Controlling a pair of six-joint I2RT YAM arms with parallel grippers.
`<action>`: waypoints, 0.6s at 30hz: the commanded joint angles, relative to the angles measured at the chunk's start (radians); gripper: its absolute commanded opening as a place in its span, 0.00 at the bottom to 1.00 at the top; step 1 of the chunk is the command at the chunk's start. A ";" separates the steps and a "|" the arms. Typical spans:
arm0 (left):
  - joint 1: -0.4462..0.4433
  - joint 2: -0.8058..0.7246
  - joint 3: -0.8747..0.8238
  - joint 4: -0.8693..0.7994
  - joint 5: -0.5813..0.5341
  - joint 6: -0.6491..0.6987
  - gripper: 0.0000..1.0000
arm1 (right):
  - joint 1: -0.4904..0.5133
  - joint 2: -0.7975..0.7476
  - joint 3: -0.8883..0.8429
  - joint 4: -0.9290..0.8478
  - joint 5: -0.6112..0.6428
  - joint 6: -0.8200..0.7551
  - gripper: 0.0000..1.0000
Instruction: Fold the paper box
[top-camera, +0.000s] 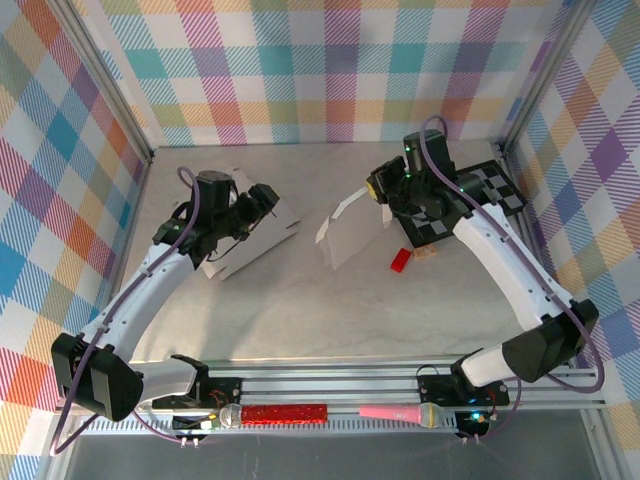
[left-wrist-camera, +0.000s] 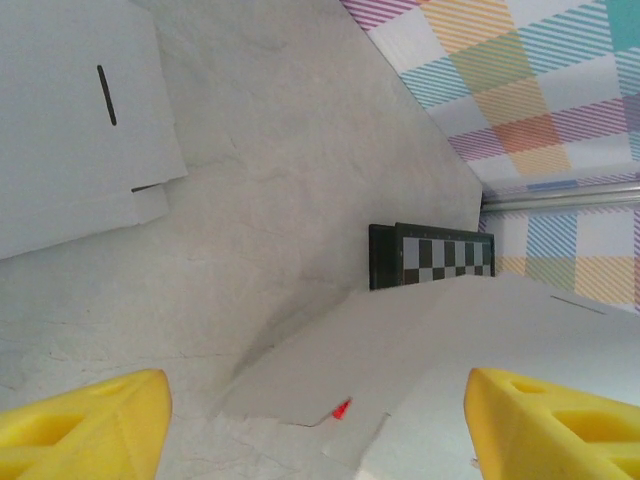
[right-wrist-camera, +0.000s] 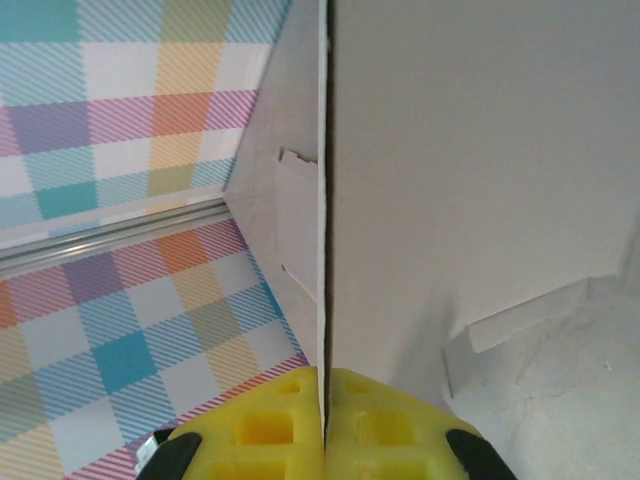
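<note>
You are looking past the left gripper (left-wrist-camera: 320, 430), its yellow fingers (left-wrist-camera: 85, 420) standing wide apart; the paper box (left-wrist-camera: 500, 340) is lying ahead of them, partly lifted off the table (left-wrist-camera: 280, 150) and hiding most of a small red piece (left-wrist-camera: 342, 408); a checkerboard (left-wrist-camera: 440, 258) is lying beyond it at the table's edge under the plaid wall (left-wrist-camera: 520, 90); a slotted flat cardboard sheet (left-wrist-camera: 60, 130) is lying well apart.

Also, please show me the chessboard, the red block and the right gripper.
chessboard (left-wrist-camera: 445, 258), left wrist view, its checkered top.
red block (top-camera: 401, 260), top external view, its upper face.
right gripper (right-wrist-camera: 325, 385), right wrist view, between the fingertips shut on the paper box (right-wrist-camera: 480, 180).
</note>
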 joint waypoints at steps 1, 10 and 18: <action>-0.016 0.008 0.026 -0.023 0.025 0.017 0.76 | -0.014 -0.042 0.110 -0.033 0.039 -0.111 0.00; -0.105 0.018 0.181 -0.097 -0.002 0.254 0.78 | 0.011 -0.026 0.143 -0.114 0.040 -0.058 0.00; -0.392 -0.142 0.062 -0.028 -0.181 0.795 0.84 | 0.013 0.107 0.262 -0.103 0.002 -0.042 0.00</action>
